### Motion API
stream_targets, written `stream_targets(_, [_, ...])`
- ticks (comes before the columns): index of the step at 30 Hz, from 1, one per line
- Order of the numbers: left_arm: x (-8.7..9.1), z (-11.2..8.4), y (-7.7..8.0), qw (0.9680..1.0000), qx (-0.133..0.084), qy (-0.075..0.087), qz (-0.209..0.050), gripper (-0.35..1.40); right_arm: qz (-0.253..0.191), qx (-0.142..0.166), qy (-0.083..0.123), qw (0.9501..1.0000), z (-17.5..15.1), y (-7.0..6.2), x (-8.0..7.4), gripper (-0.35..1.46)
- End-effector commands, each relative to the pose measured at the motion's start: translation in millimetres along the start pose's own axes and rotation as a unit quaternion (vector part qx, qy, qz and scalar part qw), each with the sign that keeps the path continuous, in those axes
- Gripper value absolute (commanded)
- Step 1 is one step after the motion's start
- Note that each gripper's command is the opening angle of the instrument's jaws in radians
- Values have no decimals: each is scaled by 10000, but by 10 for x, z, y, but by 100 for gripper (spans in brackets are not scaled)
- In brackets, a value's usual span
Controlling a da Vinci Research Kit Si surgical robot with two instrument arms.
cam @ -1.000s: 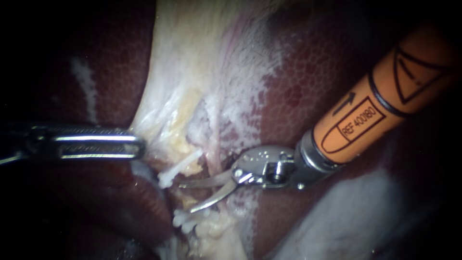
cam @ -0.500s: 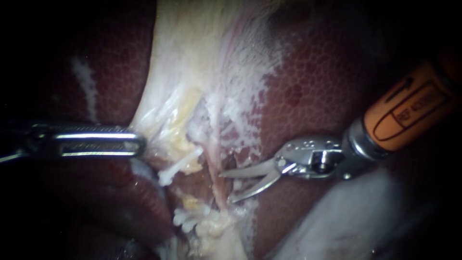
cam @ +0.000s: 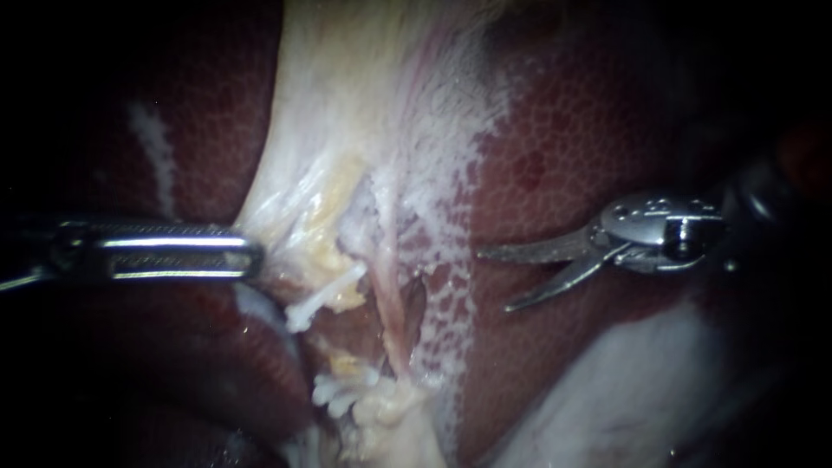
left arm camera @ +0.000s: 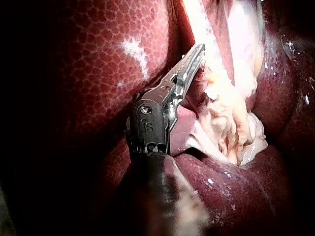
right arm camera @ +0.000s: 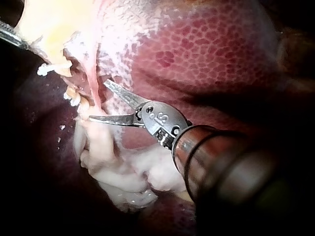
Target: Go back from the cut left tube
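My right instrument has two curved blades that stand open over the dark red liver, well to the right of the tubes and touching nothing. The right wrist view shows the same open blades just short of the pale tissue. The cut left tube ends in a white clip above and white clips below, with a gap between them. A thin pink tube runs unbroken to their right. My left instrument is shut on the pale gallbladder tissue and holds it taut; the jaws show in the left wrist view.
Liver lies to the left and right of the pale tissue. A whitish fold of tissue lies below my right instrument. Bunched pale tissue sits under the right instrument's blades in the right wrist view.
My right instrument has drawn back to the right and slightly up, away from the clipped tubes, its blades staying open. The left instrument and the tissue it holds have not moved.
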Motion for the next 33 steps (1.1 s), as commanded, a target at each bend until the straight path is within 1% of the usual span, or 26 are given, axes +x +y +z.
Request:
stream_targets(1, [0,0,0,10000,0,1,0,-35,-82,-60,1,9999,0,-1,1,86])
stream_targets(5, [0,0,0,10000,0,1,0,-35,-402,-215,-28,9990,0,-5,4,94])
stream_targets(10, [0,0,0,10000,-1,0,0,-35,-679,-399,-74,9969,0,-8,5,104])
stream_targets(14, [0,0,0,10000,-1,0,0,-35,-959,-571,-131,9937,0,-8,5,116])
stream_targets(16, [0,0,0,10000,-1,0,0,-35,-1021,-633,-152,9926,0,-8,5,120])
stream_targets(19, [0,0,0,10000,-16,-3,0,-35,-1174,-683,-179,9906,-1,-8,5,123])
stream_targets(25, [0,0,1,10000,-15,-2,0,-35,-1307,-826,-229,9877,0,-8,5,126])
stream_targets(27, [0,0,1,10000,-15,-2,0,-35,-1402,-867,-253,9860,-1,-7,5,128])
stream_targets(31, [0,1,5,10000,-31,-6,-3,-35,-1565,-1009,-214,9823,-3,-3,8,135])
stream_targets(33, [0,1,6,10000,-32,-6,-5,-35,-1621,-1085,-157,9807,-5,-1,10,136])
